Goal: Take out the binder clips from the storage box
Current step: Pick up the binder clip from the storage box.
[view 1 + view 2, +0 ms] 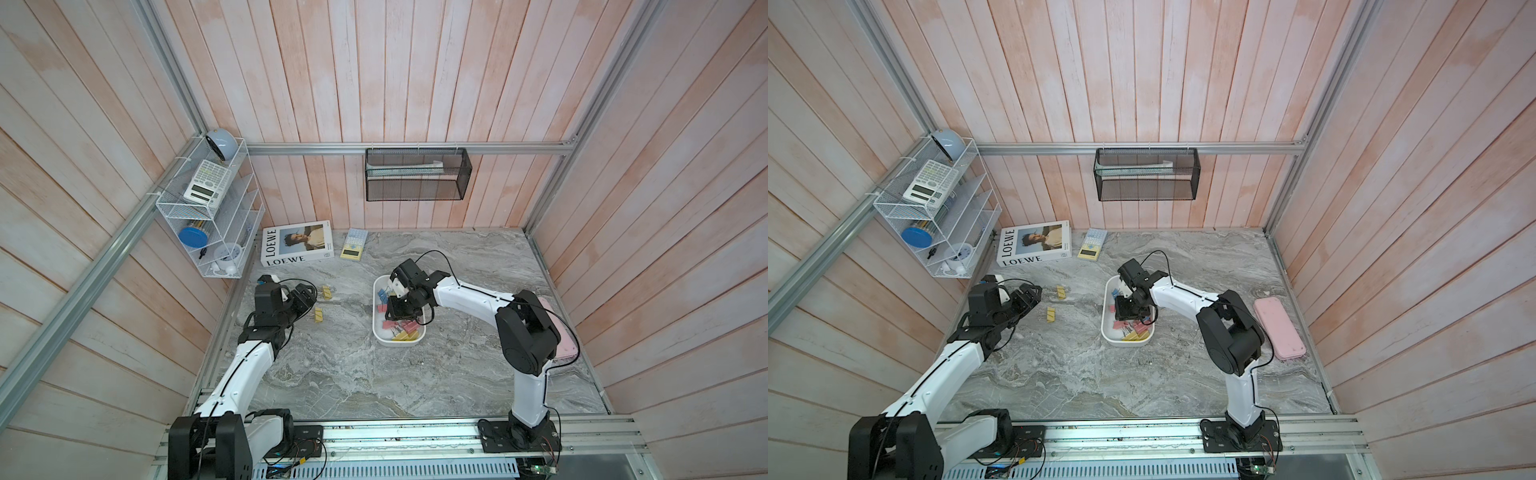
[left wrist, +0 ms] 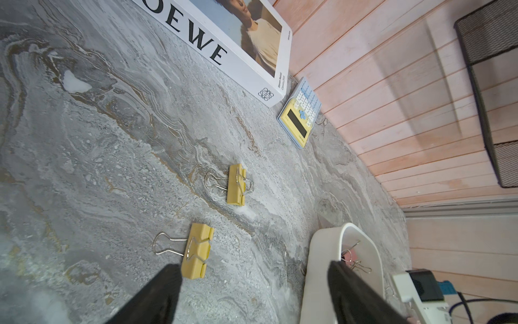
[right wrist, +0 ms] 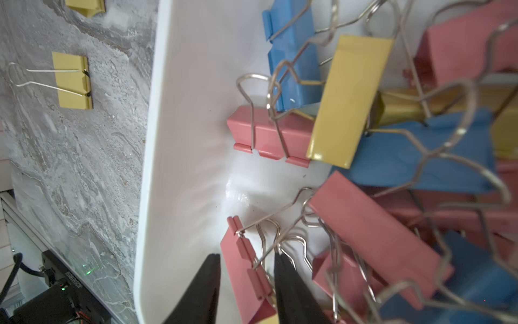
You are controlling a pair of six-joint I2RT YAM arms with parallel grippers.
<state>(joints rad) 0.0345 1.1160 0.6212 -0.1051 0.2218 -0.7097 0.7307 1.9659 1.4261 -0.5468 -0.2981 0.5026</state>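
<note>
The white storage box [image 1: 377,332] [image 1: 1106,332] lies mid-table and holds several pink, blue and yellow binder clips [image 1: 402,330] [image 3: 347,101]. My right gripper [image 3: 246,256] reaches down into it [image 1: 392,309]. It is open, its jaws narrowly straddling a tilted pink clip [image 3: 241,269], with a thin gap at one finger. Two yellow clips [image 1: 327,291] [image 1: 318,314] lie on the table left of the box. My left gripper [image 2: 252,266] [image 1: 308,296] hovers just beside them, open wide with nothing between its fingers. The nearer yellow clip [image 2: 196,254] lies by one fingertip.
A LOEWE book [image 1: 297,243] and a yellow calculator [image 1: 354,245] lie by the back wall. A pink case [image 1: 1279,328] lies at the right edge behind the right arm. A white wire rack [image 1: 208,208] and a black mesh basket [image 1: 417,174] hang on the walls.
</note>
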